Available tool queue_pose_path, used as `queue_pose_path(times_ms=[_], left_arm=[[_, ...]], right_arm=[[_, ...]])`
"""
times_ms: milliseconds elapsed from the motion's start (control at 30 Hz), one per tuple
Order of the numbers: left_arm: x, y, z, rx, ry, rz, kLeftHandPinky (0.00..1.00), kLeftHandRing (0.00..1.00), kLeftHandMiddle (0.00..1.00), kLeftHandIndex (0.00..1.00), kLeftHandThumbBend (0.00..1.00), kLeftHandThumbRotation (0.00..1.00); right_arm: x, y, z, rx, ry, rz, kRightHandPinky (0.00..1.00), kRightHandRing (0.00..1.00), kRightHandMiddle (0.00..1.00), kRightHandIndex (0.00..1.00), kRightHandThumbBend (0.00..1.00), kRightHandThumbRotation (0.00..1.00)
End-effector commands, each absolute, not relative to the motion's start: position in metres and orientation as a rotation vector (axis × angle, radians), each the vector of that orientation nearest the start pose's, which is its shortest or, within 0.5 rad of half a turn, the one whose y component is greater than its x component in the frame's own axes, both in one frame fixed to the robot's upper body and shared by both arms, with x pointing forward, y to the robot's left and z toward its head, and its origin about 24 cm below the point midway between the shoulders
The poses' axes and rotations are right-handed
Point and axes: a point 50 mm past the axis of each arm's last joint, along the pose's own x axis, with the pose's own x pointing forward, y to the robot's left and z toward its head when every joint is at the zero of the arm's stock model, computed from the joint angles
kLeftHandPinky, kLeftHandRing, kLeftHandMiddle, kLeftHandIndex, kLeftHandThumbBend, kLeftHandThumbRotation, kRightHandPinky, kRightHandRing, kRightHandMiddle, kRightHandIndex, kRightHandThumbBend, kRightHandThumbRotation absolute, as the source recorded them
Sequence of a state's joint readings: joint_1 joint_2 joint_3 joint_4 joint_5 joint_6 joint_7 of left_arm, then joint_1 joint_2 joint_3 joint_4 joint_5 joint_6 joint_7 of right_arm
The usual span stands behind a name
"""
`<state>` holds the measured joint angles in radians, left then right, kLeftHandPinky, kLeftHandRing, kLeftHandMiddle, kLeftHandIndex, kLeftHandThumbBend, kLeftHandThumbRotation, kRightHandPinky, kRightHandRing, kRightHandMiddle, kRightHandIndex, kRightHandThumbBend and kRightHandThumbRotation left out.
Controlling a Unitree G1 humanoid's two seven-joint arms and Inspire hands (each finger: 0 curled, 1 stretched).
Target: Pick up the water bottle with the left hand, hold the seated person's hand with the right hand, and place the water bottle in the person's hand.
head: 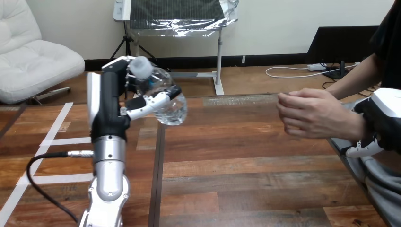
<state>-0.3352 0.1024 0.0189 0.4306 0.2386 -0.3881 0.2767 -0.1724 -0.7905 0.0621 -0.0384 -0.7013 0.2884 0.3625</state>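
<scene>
— So, where is the bottle (pixel 166 101)?

— Up in the air at the left of the head view, above the left part of the table (pixel 246 156) and touching nothing but the hand that has it. It is clear plastic and tilted: its pale cap (pixel 140 67) points up and to the left, and its base points down and to the right.

— What has hold of it?

— The left hand (pixel 112 97). Its fingers (pixel 152 103) are wrapped round the bottle's body, closed tight on it, with the mostly black side of the hand facing the camera. The silver left arm (pixel 108 165) rises nearly straight up from the bottom edge to reach it.

— And the person's hand (pixel 309 113)?

— Over the right side of the table, off the wood, at about the same height as the bottle's base. Its fingers are folded in, knuckles towards the bottle. The two are well apart, with bare table between them.

— The other robot hand?

— The right hand (pixel 385 111) comes in from the right edge and sits on the person's wrist (pixel 352 125). Its black fingers drape over the top of the wrist, and one finger (pixel 361 150) shows curling beneath, so it is closed round the wrist.
</scene>
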Motion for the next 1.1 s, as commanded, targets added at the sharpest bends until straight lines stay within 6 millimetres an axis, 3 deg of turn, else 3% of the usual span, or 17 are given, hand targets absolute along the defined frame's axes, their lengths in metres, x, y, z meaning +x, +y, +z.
queue_pose_path(times_ms=[0,1067], left_arm=[[0.319,0.143,0.113,0.259,-0.485,0.132,0.41,0.42,0.44,0.46,0.73,0.0],[0.32,0.129,0.118,0.245,-0.52,0.095,0.39,0.41,0.44,0.45,0.75,0.0]], right_arm=[[0.286,-0.272,0.147,-1.447,0.176,0.022,0.45,0.52,0.57,0.59,0.69,0.0],[0.285,-0.26,0.156,-1.467,0.103,0.046,0.44,0.51,0.57,0.59,0.67,0.0]])
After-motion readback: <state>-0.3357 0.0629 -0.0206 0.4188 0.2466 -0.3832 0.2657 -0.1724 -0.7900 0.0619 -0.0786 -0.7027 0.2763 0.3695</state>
